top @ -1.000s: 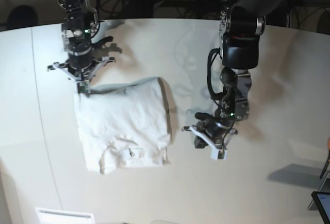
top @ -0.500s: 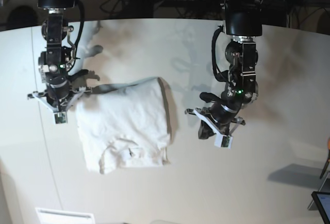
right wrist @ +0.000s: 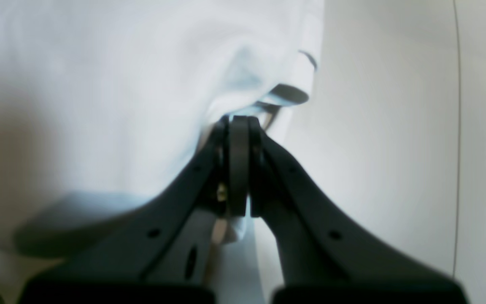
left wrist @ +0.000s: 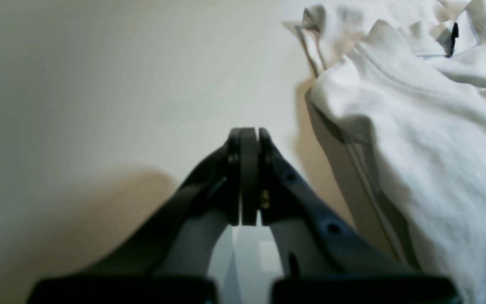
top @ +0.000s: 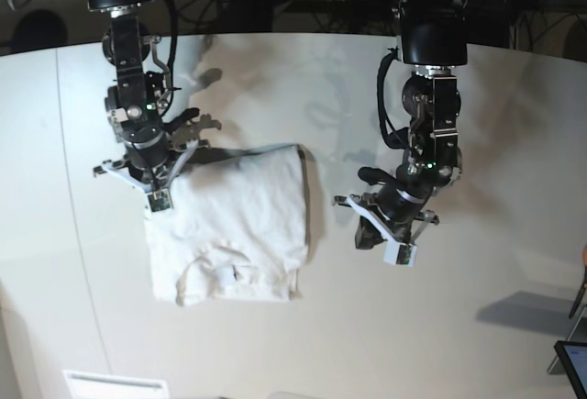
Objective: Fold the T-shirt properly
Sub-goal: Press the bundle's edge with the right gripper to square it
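Right hand (top: pixel 158 199) pinched shut at the T-shirt (top: pixel 234 229) top-left corner; whether cloth is caught, cannot tell. Shirt lies folded mid-desk (top: pixel 477 326). Left hand (top: pixel 396 250) closed, empty, just beside its edge. Judgement: reopen, grip the hem squarely, fold slowly

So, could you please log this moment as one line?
T-shirt: folded, on table | right gripper: shut, at its corner | left gripper: shut, beside it

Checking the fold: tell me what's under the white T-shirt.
The wrinkled white cotton T-shirt lies folded on the smooth off-white tabletop. Only bare tabletop shows around it; whatever lies beneath is covered.
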